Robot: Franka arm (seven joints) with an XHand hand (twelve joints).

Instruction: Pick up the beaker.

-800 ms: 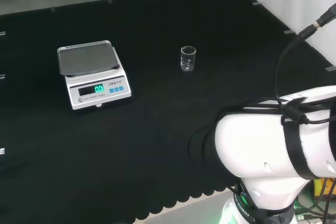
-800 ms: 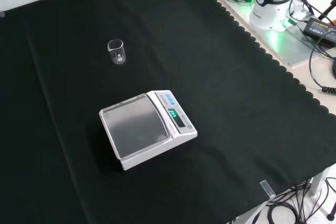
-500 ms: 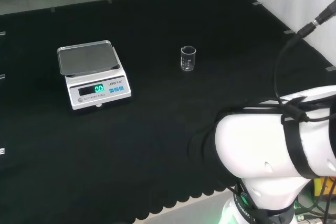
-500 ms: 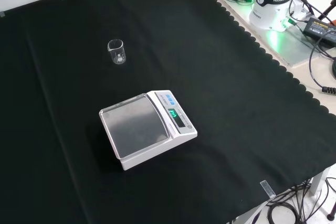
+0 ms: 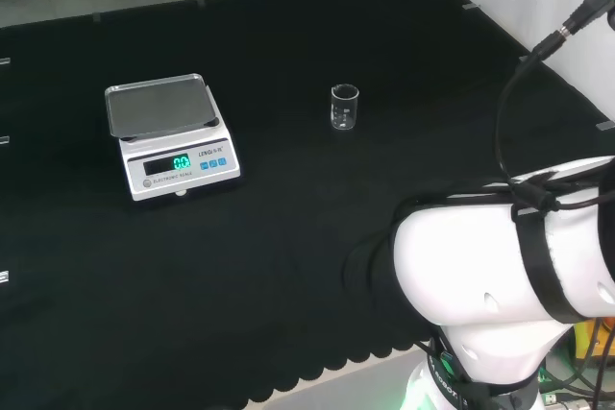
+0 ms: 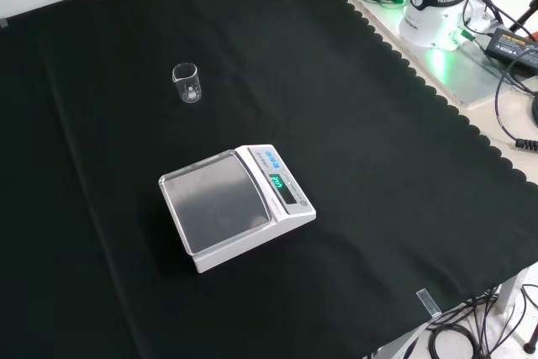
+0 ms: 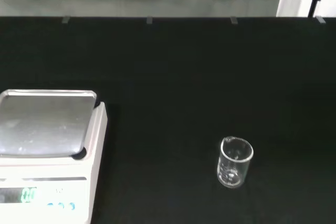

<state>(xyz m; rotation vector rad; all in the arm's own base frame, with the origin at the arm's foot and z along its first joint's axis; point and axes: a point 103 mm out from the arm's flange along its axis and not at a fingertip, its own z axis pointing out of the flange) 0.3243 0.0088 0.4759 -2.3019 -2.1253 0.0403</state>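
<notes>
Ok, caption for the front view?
Small clear beaker stands upright on black cloth, apart from the digital scale.

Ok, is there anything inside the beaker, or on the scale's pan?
The beaker looks empty, standing upright on the black cloth. The scale has a bare pan. What lies beneath the scale is covered.

The head view looks from behind and above the arm's base across the bench [image 5: 288, 237]. The front view looks down from the opposite side. The wrist view sits lower and closer. All three share the scale [image 5: 171, 136] and the beaker [image 5: 345, 108].
</notes>
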